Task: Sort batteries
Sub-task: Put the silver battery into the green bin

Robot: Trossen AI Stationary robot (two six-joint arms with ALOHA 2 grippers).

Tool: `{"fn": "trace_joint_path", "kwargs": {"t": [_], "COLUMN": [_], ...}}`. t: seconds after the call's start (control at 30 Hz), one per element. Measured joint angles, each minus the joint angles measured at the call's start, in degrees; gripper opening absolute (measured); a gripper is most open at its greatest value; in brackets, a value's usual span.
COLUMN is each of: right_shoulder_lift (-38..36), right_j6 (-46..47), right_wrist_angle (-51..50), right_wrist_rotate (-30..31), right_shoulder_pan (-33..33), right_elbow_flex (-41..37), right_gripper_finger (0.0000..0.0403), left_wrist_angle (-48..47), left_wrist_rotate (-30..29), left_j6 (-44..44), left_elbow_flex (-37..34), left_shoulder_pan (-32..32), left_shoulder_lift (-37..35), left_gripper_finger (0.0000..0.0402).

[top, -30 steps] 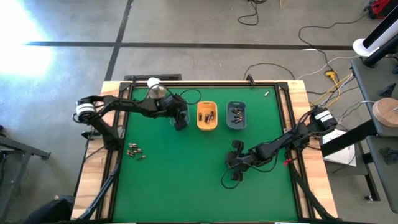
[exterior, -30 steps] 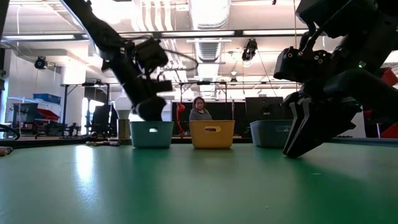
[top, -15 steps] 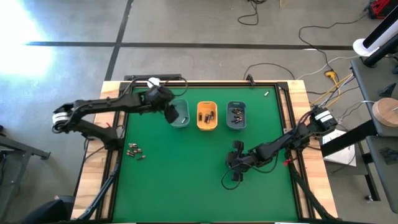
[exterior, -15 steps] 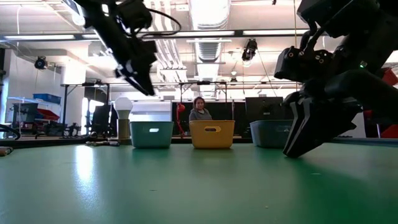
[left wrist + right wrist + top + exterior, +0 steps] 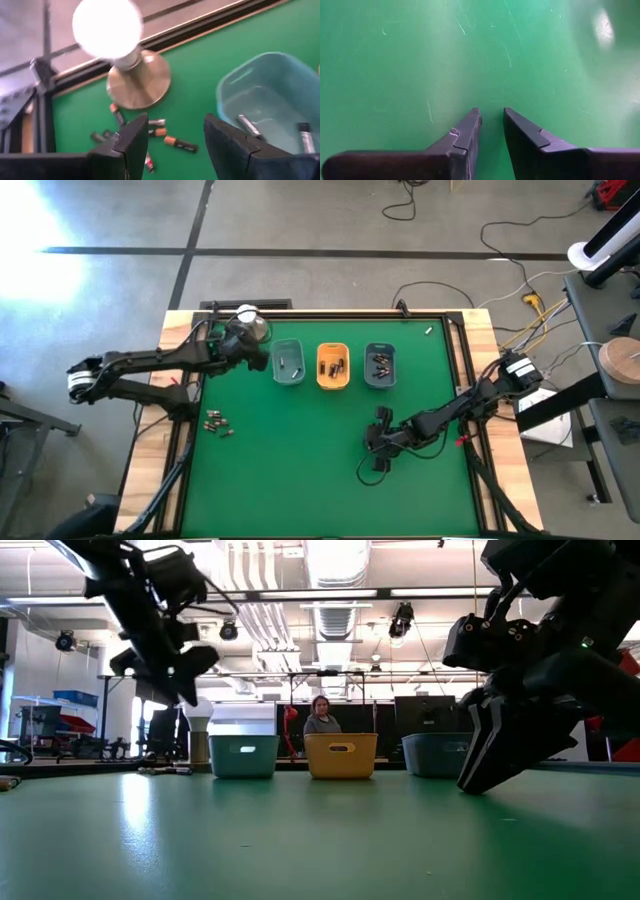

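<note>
Several loose batteries [image 5: 218,423] lie on the green table near its left edge; in the left wrist view these batteries [image 5: 159,134] sit just on the near side of the lamp base. More batteries lie inside the teal tray [image 5: 288,364], the orange tray [image 5: 333,367] and the blue-grey tray [image 5: 380,367]. My left gripper [image 5: 243,350] [image 5: 175,122] hangs open and empty in the air between the lamp and the teal tray [image 5: 270,107]. My right gripper [image 5: 379,452] [image 5: 491,114] waits low over bare table right of centre, its fingers a narrow gap apart, holding nothing.
A round metal lamp base [image 5: 251,326] with a white bulb [image 5: 107,27] stands at the far left of the mat, close to my left gripper. The three trays [image 5: 340,754] stand in a row at the far side. A person [image 5: 322,718] sits beyond the table.
My left gripper has risen from the teal tray and swung toward the table's left, toward the lamp, leaving the tray uncovered. My right arm has kept still.
</note>
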Motion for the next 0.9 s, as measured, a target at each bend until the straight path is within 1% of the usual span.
{"fn": "trace_joint_path", "kwargs": {"t": [0.1,0.27,0.4,0.57,0.77,0.9], "right_shoulder_lift": [0.0,0.0,0.0,0.0,0.0,0.0], "right_j6": [0.15,0.54,0.56,0.92,0.95,0.97], "right_wrist_angle": [0.02,0.04,0.04,0.02,0.04,0.04], "right_wrist_rotate": [-0.1,-0.12,-0.14,-0.14,-0.19,-0.17], "right_shoulder_pan": [0.0,0.02,0.02,0.02,0.04,0.15], "right_elbow_flex": [0.0,0.0,0.0,0.0,0.02,0.02], "right_gripper_finger": [0.0082,0.0075,0.0073,0.0082,0.009,0.0088], "left_wrist_angle": [0.05,0.17,-0.19,-1.0,-1.2,-1.87], "left_wrist_rotate": [-2.05,-2.89,-3.14,-3.38,-3.38,-3.08], "left_j6": [-3.58,-6.19,-8.32,-11.43,-15.4,-16.33], "left_elbow_flex": [-1.88,-3.68,-4.33,-5.98,-8.56,-8.56], "left_shoulder_pan": [0.16,0.8,1.02,1.51,3.78,5.55], "left_shoulder_lift": [-0.69,-0.9,-0.9,-0.86,-0.86,-0.88], "left_gripper_finger": [0.0169,0.0169,0.0169,0.0169,0.0169,0.0169]}}
